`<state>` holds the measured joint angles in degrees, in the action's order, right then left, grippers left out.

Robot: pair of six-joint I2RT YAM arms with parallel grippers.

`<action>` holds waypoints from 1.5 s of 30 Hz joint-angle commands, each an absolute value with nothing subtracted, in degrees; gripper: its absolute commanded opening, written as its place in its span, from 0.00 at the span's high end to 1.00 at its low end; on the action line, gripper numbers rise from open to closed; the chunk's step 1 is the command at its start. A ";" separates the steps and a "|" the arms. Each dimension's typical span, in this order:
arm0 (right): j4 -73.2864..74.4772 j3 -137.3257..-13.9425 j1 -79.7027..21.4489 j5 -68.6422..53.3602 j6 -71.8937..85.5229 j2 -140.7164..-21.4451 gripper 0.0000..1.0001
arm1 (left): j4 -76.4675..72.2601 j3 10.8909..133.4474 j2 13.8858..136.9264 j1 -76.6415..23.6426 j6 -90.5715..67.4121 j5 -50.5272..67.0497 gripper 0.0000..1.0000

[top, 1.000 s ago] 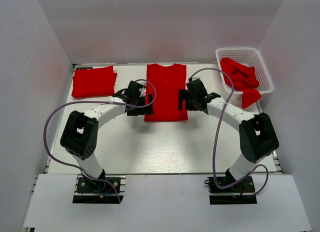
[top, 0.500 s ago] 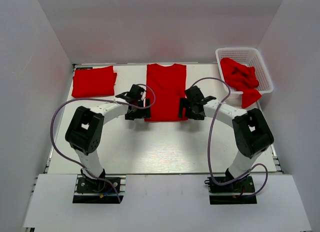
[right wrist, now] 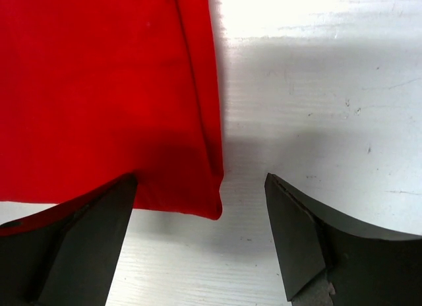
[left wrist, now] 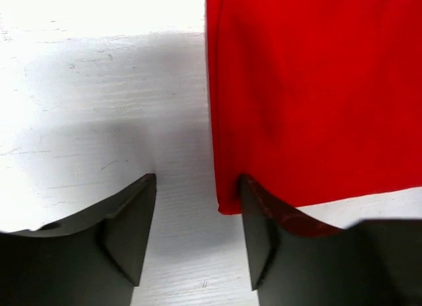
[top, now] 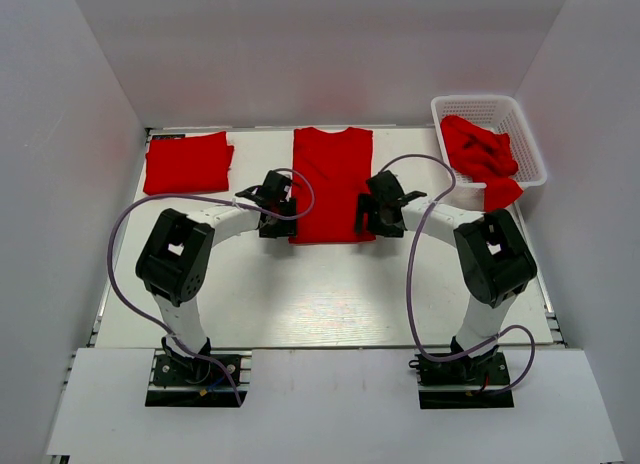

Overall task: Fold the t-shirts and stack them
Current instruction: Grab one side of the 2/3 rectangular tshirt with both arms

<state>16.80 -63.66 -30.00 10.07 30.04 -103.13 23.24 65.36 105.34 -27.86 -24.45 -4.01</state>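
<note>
A flat t-shirt, bright red, lies in the middle of the white desk; its sleeves are tucked in, so it looks like a long strip, and its neck points to the far wall. The left tool is down at the near left corner of this shirt; its jaws stand partly apart; in the left wrist view the corner lies between the two fingers, one finger just at the cloth's edge and the other over bare desk; it has no grip on anything. The right tool is down at the near right corner; its jaws stand wide apart; the corner lies between them, one finger over the cloth and the other over bare desk; it grips nothing. A folded t-shirt lies at the far left of the desk, well apart from the arms. A white basket stands at the far right; more red t-shirts are heaped in it, and one hangs over its near edge.
</note>
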 commanded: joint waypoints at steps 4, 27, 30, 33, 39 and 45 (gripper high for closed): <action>14.68 -64.25 -29.36 9.58 30.50 -102.92 0.19 | 22.68 61.97 107.67 -28.04 -24.52 -2.29 0.43; 12.39 -52.31 -29.71 8.00 28.74 -96.87 1.00 | 16.61 52.30 99.60 -28.04 -26.89 1.23 1.00; 14.93 -48.10 -29.88 6.78 28.30 -91.60 1.00 | 19.77 49.58 93.20 -28.56 -27.42 1.75 1.00; 16.52 -43.10 -30.32 3.44 27.51 -86.15 1.00 | 21.97 45.71 88.87 -29.79 -27.42 2.29 1.00; 20.83 -37.18 -32.95 -2.72 28.21 -76.82 1.00 | 30.65 42.28 78.68 -32.60 -28.04 5.54 1.00; 25.21 -37.35 -34.89 -2.29 28.21 -69.35 1.00 | 36.73 46.66 72.86 -33.66 -31.11 5.19 1.00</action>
